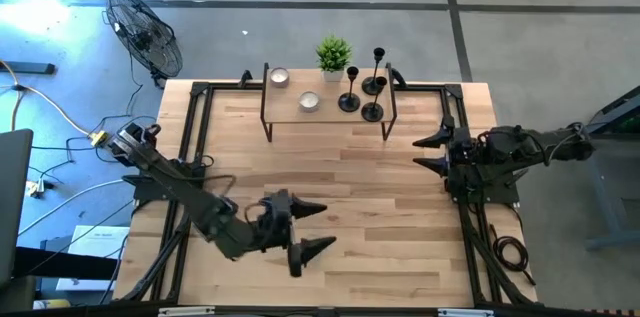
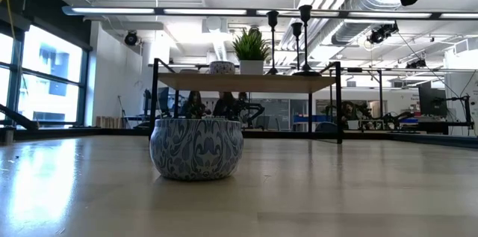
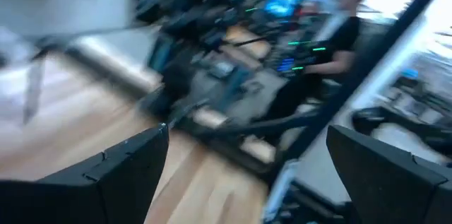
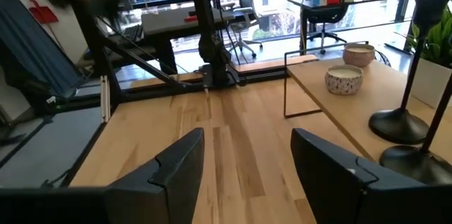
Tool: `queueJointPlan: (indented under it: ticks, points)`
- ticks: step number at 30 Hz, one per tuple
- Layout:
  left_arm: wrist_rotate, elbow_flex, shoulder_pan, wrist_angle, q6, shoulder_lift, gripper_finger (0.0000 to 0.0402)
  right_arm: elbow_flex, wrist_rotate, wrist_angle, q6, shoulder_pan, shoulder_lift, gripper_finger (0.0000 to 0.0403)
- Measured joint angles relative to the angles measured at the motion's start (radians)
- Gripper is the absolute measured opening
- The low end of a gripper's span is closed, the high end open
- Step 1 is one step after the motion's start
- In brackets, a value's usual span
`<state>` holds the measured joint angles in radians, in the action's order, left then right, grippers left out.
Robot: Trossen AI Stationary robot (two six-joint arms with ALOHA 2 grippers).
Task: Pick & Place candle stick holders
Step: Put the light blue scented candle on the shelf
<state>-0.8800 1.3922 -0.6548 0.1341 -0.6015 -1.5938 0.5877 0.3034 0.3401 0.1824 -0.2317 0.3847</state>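
Standing on a shelf [image 1: 330, 107] at the counter's [image 1: 380, 207] rear: three holders [image 1: 349, 102] | left pincer [image 1: 312, 227] spread, front | right pincer [image 1: 432, 152] spread, right edge

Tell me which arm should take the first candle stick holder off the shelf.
Right, probably. The right gripper hangs open near the shelf's end where the candle stick holders stand; the left gripper, also open, is farther off.

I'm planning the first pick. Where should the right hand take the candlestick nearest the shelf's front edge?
Probably the thin stem of that candlestick, around mid-height, with the open right hand coming level from the shelf's front-right corner. The flared base is too wide and low to pinch, and another candlestick stands close behind.
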Motion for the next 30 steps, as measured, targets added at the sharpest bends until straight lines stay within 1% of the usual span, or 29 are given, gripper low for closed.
queueJointPlan:
  ticks: [4, 5, 7, 11, 13, 14, 15, 16, 17, 19, 20, 23, 25, 28, 30]
  points:
    - [0.140, 0.207, 0.000, -0.015, 0.185, -0.020, 0.0376, 0.000, 0.000, 0.000, -0.007, 0.000, 0.000, 0.0206]
    - [0.160, 0.268, 0.000, -0.037, 0.227, -0.037, 0.0376, 0.000, -0.001, 0.000, -0.007, 0.000, 0.000, 0.0206]
    - [0.168, 0.409, 0.000, -0.127, 0.283, -0.092, 0.0376, 0.000, -0.009, 0.000, -0.007, 0.000, 0.000, 0.0206]
    - [0.168, 0.739, 0.003, -0.384, 0.287, -0.244, 0.0376, 0.000, -0.028, 0.001, -0.002, 0.000, 0.000, 0.0206]
    - [0.183, 0.904, 0.019, -0.490, 0.278, -0.330, 0.0376, 0.000, -0.034, 0.003, -0.001, 0.000, 0.000, 0.0206]
    - [0.196, 0.966, 0.023, -0.526, 0.275, -0.369, 0.0376, 0.000, -0.034, 0.003, -0.001, 0.000, 0.000, 0.0206]
    - [0.214, 0.958, 0.033, -0.491, 0.282, -0.382, 0.0376, 0.000, -0.034, 0.004, -0.001, 0.000, 0.000, 0.0206]
    - [0.244, 0.908, 0.051, -0.417, 0.291, -0.375, 0.0376, 0.000, -0.034, 0.005, 0.000, 0.000, 0.000, 0.0206]
    - [0.264, 0.880, 0.054, -0.422, 0.295, -0.372, 0.0376, 0.000, -0.034, 0.005, 0.000, 0.000, -0.001, 0.0206]
    - [0.311, 0.872, 0.070, -0.522, 0.232, -0.369, 0.0376, 0.000, -0.044, 0.009, 0.003, 0.000, -0.003, 0.0206]
    - [0.316, 0.877, 0.075, -0.601, 0.170, -0.365, 0.0376, 0.000, -0.047, 0.009, 0.011, 0.000, -0.004, 0.0206]
    - [0.296, 0.883, 0.086, -0.830, -0.034, -0.354, 0.0376, 0.000, -0.052, 0.020, 0.025, 0.000, -0.007, 0.0206]
    - [0.301, 0.882, 0.094, -0.963, -0.138, -0.363, 0.0376, 0.000, -0.052, 0.024, 0.025, 0.000, -0.007, 0.0206]
    - [0.360, 0.879, 0.100, -1.100, -0.239, -0.378, 0.0376, 0.000, -0.052, 0.023, 0.024, 0.000, -0.007, 0.0206]
    - [0.424, 0.880, 0.107, -1.169, -0.281, -0.375, 0.0376, 0.000, -0.050, 0.023, 0.022, 0.000, -0.007, 0.0206]
